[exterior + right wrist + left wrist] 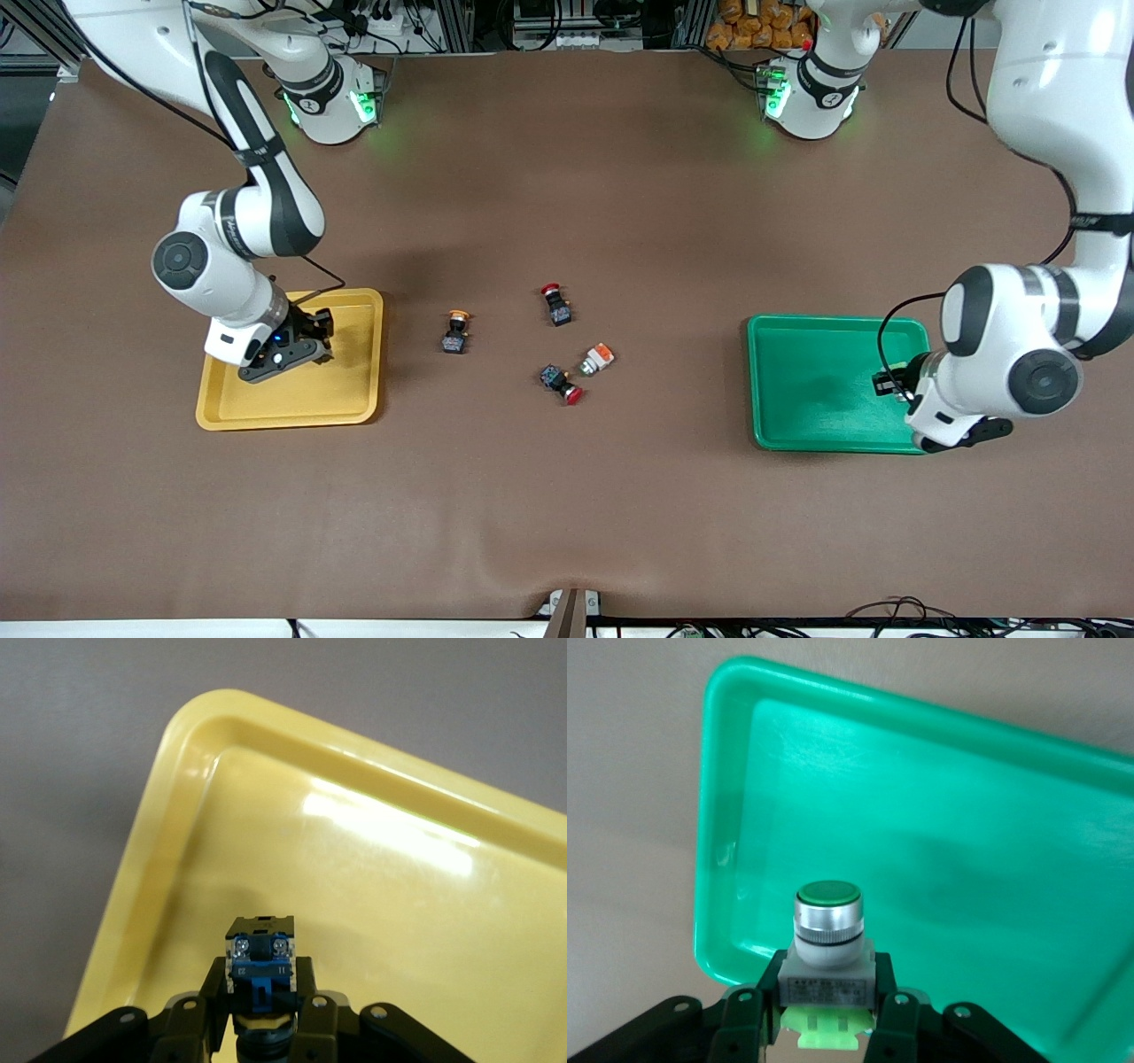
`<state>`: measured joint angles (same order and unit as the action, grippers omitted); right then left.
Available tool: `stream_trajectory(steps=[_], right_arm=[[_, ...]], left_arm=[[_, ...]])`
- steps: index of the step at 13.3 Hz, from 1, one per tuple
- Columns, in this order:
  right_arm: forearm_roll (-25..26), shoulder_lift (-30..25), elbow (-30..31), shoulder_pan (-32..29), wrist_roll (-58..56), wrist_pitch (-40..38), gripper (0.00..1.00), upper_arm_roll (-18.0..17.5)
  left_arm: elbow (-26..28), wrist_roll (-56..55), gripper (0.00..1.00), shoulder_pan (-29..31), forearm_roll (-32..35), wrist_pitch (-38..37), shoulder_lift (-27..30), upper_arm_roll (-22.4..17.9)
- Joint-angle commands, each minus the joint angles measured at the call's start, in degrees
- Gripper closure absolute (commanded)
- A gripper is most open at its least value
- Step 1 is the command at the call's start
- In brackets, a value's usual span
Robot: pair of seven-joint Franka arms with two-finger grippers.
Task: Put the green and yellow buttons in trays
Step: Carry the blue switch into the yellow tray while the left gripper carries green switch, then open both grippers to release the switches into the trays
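My left gripper (827, 1014) (889, 383) is shut on a whitish-grey button (827, 935) with a silver ring and a green cap, held over the green tray (966, 859) (815, 381) near its edge. Over the yellow tray (372, 904) (337, 390), my right gripper (261, 997) (306, 335) is shut on a black-bodied button (261, 948) with blue terminals; its cap is hidden between the fingers. On the table between the trays lie a black button with a yellow-orange cap (456, 331) and a grey-bodied button with an orange cap (598, 358).
Two black buttons with red caps lie among the others: one (555, 304) farther from the front camera, one (562, 383) nearer. Brown mat covers the table. The arm bases stand along the table's edge farthest from the camera.
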<state>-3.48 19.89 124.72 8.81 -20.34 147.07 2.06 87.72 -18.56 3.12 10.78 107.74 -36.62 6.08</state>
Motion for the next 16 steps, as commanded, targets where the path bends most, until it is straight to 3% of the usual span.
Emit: stream_trajectory(steps=[1, 2, 3, 4, 5, 6, 7, 10, 13, 16], right_arm=[[0.4, 2.1, 0.1, -1.2, -1.8, 2.7, 1.0, -0.7], [0.4, 2.0, 0.1, -1.2, -1.8, 2.6, 1.0, -0.7], [0.4, 2.1, 0.1, -1.2, -1.9, 2.8, 1.0, -0.7], [0.4, 2.1, 0.1, -1.2, -1.9, 3.0, 1.0, -0.7], [0.3, 2.1, 0.1, -1.2, -1.8, 2.9, 1.0, -0.7], [0.4, 2.1, 0.1, -1.2, -1.9, 2.9, 0.4, -0.7], [0.4, 2.1, 0.2, -1.2, -1.9, 3.0, 0.0, -0.7], [0.3, 2.1, 0.2, -1.2, -1.9, 3.0, 0.0, -0.7], [0.3, 1.6, 0.5, -1.2, -1.7, 2.5, 0.0, -0.7], [-1.0, 0.0, 1.1, -0.5, -0.4, -0.7, 0.0, -1.2]], left_arm=[[-0.4, 2.9, 1.0, 0.4, 2.6, -1.2, -0.2, 0.3], [-0.6, 3.4, 0.93, 0.4, 3.3, -1.8, -0.1, 0.3], [-0.7, 3.2, 0.39, 0.4, 3.4, -1.9, 0.1, 0.3], [-0.7, 3.2, 0.0, 0.2, 3.5, -1.9, 0.2, 0.3], [-1.1, 2.8, 0.0, -0.1, 3.4, -1.9, 0.4, 0.3], [-1.9, 2.6, 0.0, -0.6, 3.4, -1.9, 0.8, 0.3], [-3.6, 2.4, 0.0, -0.7, 3.4, -1.9, 1.1, 0.6], [-6.2, 2.5, 0.0, -1.7, 2.8, -1.9, 1.3, 3.0], [-6.6, 2.4, 0.0, -2.8, 2.9, 0.6, 1.3, 9.7], [-6.5, 2.5, 0.0, -11.3, 3.2, 2.9, 0.6, 11.2]])
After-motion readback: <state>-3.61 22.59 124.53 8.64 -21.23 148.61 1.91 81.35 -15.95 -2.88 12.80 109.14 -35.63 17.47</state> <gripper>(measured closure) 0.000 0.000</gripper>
